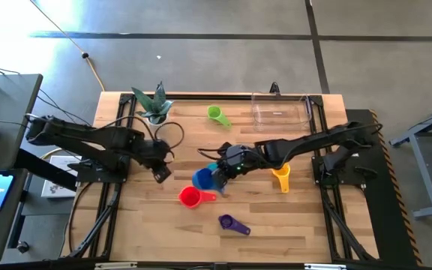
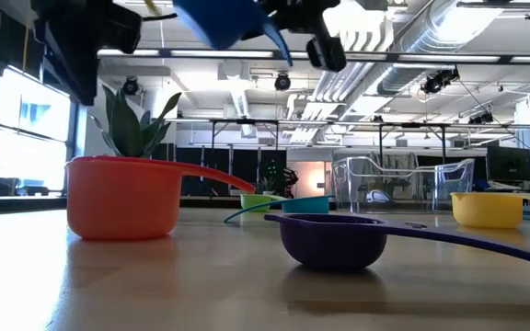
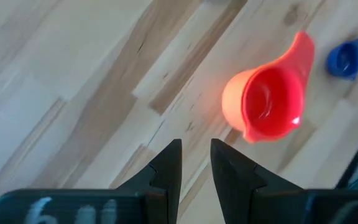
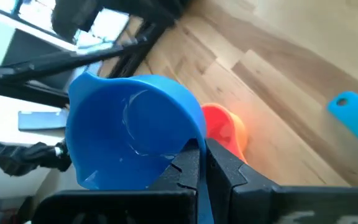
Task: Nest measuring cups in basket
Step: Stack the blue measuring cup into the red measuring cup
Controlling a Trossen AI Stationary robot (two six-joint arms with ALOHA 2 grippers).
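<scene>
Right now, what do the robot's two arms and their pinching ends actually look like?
Both arms are black, jointed and slim, with black cables looping beside their wrists. Each ends in a tool of two dark, flat, angular fingers: the left tool and the right tool. Pale, blurred lettering shows on the left tool's body. No bright colours or sleeves on either.

blue cup (image 1: 202,178) lifted, red cup (image 1: 190,197) beside, basket (image 1: 280,111) empty

The right gripper (image 1: 220,174) reached toward mid-table, its fingers (image 4: 194,165) clamped together, raised off the surface. The left gripper (image 1: 161,172) hovered opposite, fingers (image 3: 166,168) nearly closed.
</scene>
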